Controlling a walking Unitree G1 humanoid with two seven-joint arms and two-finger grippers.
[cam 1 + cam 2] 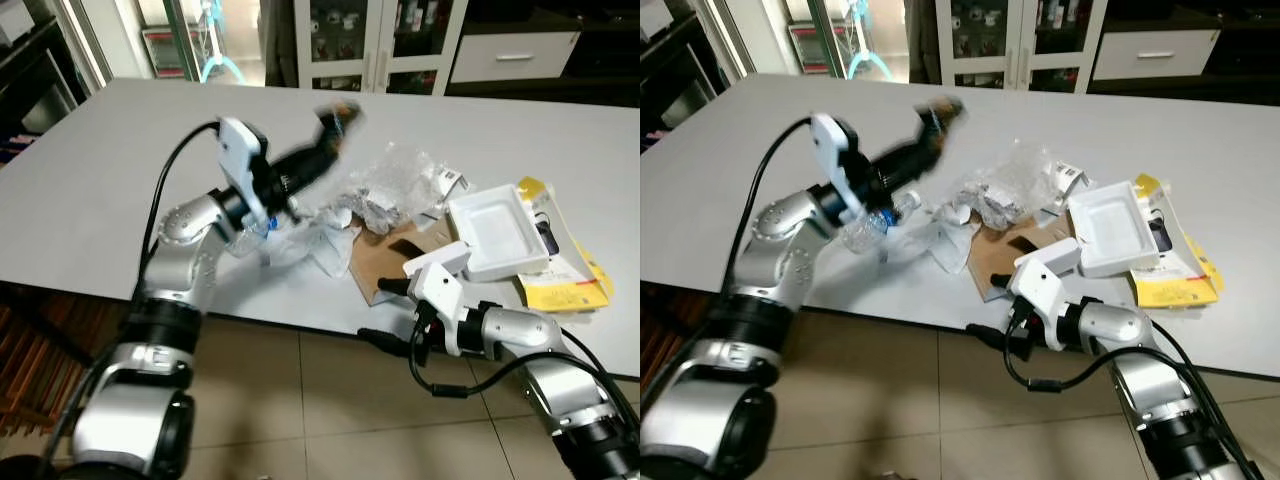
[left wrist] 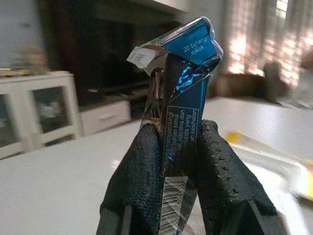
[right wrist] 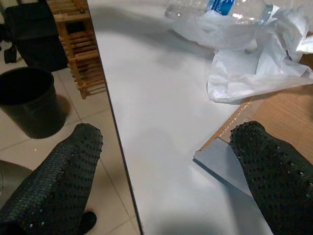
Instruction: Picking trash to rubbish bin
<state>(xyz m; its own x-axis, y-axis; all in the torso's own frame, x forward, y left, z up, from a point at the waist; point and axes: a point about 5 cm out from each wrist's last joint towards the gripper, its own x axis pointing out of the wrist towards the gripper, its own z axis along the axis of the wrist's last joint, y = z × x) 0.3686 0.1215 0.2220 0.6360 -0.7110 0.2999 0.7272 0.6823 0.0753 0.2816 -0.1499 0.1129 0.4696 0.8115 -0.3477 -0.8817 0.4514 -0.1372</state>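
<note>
The left pincer (image 1: 335,125) is up in the air above the big white surface (image 1: 120,170). It is clenched on a crushed blue cigarette pack (image 2: 183,103). In the left wrist view the two black fingers (image 2: 139,181) squeeze the pack from both sides, and the pack's bent top sticks out past them.

Just under the left arm lies a clear plastic bottle with a blue label (image 1: 875,222). At about 3 o'clock from the bottle is a crumpled white plastic bag (image 1: 310,245). Next comes a flat brown piece of cardboard (image 1: 385,262), right at the near edge of the surface. At 12 o'clock from the cardboard sits a heap of crinkly clear plastic wrap (image 1: 395,180).

The right pincer (image 3: 161,161) is low at the near edge of the surface, at 6 o'clock from the cardboard. Its fingers (image 3: 266,171) are spread wide and grasp nothing. One finger is over the cardboard's corner.

Farther right is a white foam tray (image 1: 497,232). It lies on some flat yellow paper packs (image 1: 570,285).

In the right wrist view a round black rubbish bin (image 3: 29,100) stands on the tiled floor (image 3: 93,127), beside the surface.
</note>
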